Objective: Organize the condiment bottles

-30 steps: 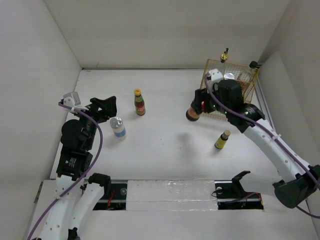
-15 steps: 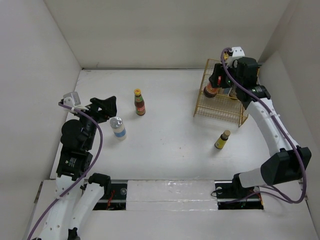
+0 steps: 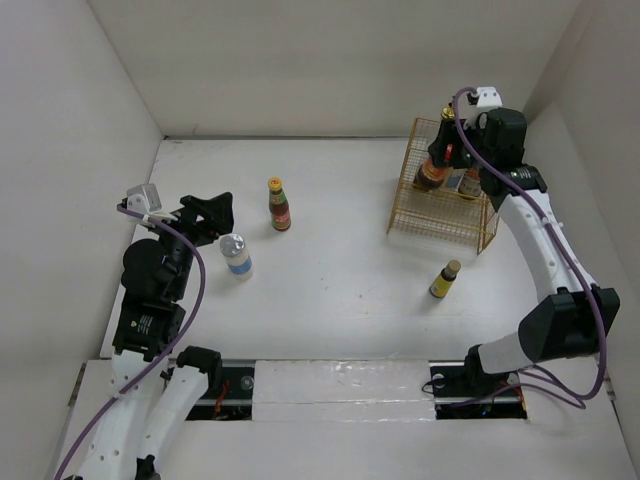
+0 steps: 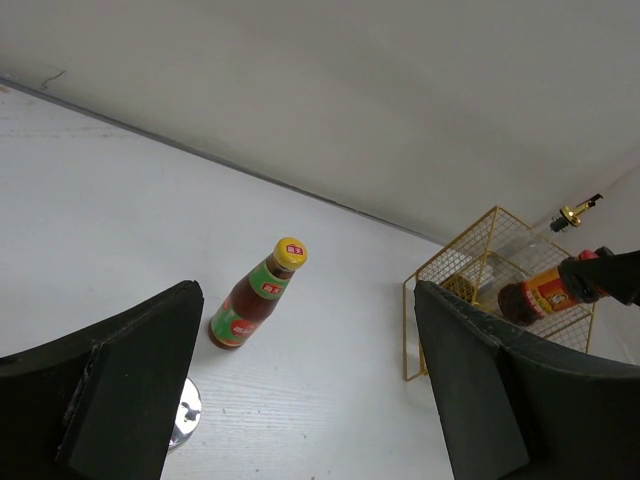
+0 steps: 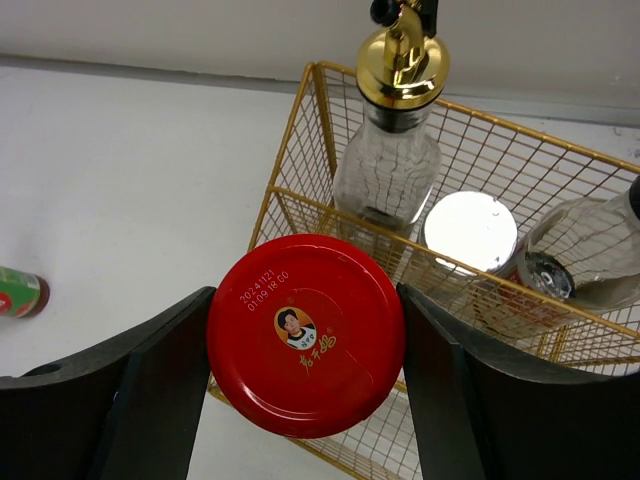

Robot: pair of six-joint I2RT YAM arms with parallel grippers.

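The white table (image 3: pixel 340 300) fills the scene between white walls. The right arm reaches to the far right corner and covers part of the gold wire basket (image 3: pixel 440 228) that stands there. The left arm is bent at the near left.

The left gripper (image 3: pixel 208 214) has its fingers (image 4: pixel 130 390) spread wide with nothing between them. The right gripper (image 5: pixel 305 335) has its fingers clamped on the sides of the red-lidded jar (image 3: pixel 432 174). The jar sits at the left wall of the basket. Whether it touches the wire or the basket floor cannot be told, since the lid hides the dark body from the wrist view.

Inside the basket, far of the jar, stands a clear bottle with a gold cap (image 5: pixel 395 130). To its right is a silver-lidded jar (image 5: pixel 470 232), with only the bright lid plain to see. A clear bottle (image 5: pixel 590 250) is cut off at the right edge, and the small shiny piece beside it is hard to make out.

On the open table, a silver-lidded bottle with a blue label (image 3: pixel 236 256) stands just near of the left gripper. A finger mostly hides it from the left wrist. A yellow-capped bottle with a red label (image 3: pixel 279 205) stands upright to its far right. A small yellow-labelled bottle (image 3: pixel 445 280) stands alone, near of the basket.
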